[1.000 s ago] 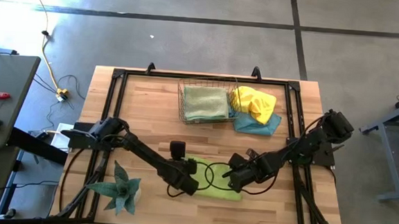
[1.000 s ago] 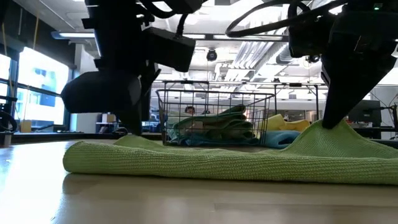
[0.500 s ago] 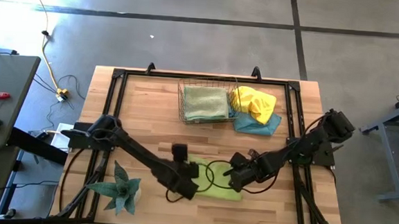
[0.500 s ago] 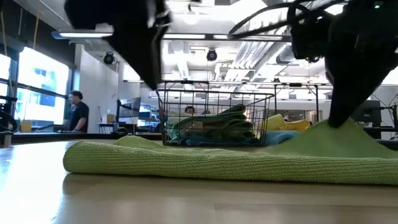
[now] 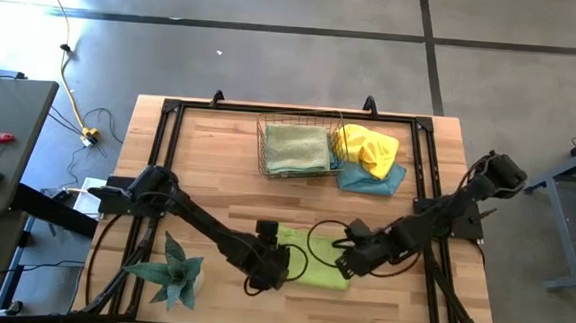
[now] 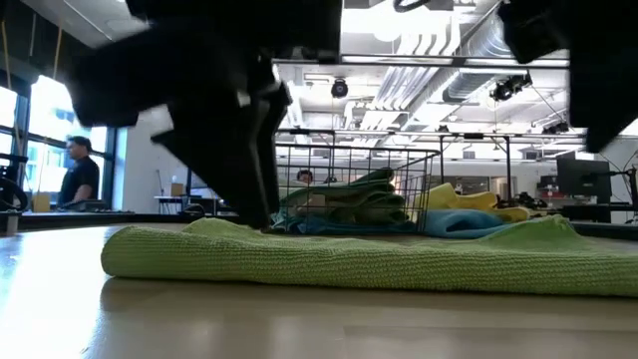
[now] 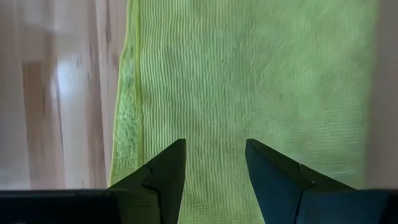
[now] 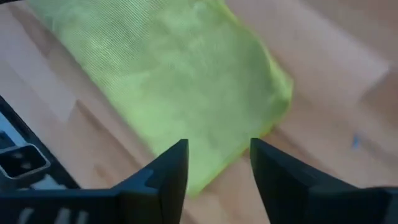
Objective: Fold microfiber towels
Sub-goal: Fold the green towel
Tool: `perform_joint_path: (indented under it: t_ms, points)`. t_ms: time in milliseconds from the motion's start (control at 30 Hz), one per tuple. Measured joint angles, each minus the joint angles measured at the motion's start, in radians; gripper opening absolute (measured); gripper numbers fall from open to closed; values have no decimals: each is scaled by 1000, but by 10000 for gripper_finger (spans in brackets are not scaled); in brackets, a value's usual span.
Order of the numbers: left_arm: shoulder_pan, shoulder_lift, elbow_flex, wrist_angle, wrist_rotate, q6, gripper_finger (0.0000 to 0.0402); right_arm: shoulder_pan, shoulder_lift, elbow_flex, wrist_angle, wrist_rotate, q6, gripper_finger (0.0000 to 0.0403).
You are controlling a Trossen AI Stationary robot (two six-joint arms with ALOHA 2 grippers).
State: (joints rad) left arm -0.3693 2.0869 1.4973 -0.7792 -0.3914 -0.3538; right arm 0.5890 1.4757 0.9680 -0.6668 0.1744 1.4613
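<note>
High view: lime green towel [image 5: 320, 263] lies flat, long axis left-right.

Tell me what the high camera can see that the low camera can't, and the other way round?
Only the high view shows the spiky plant, the cables on the floor, and both arms whole, with the left gripper and right gripper over the lime green towel. Only the low view shows the room behind, with a person standing there. Both show the lime green towel lying flat, the wire basket holding a pale green towel, and the yellow towel on the blue one.
</note>
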Motion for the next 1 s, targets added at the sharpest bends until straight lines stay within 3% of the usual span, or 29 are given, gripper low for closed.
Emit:
perform_joint_path:
  t_ms: [233,467,667,1000]
  points:
    - [14,0,-69,71,25,21,156,150,73,0,95,109,388,190]
    - [8,-5,-111,160,63,35,156,191,186,0,121,190,655,206]
    - [-2,-3,-111,198,96,35,156,184,270,0,123,186,758,213]
    - [-7,-2,-112,213,126,40,156,137,300,1,96,214,744,213]
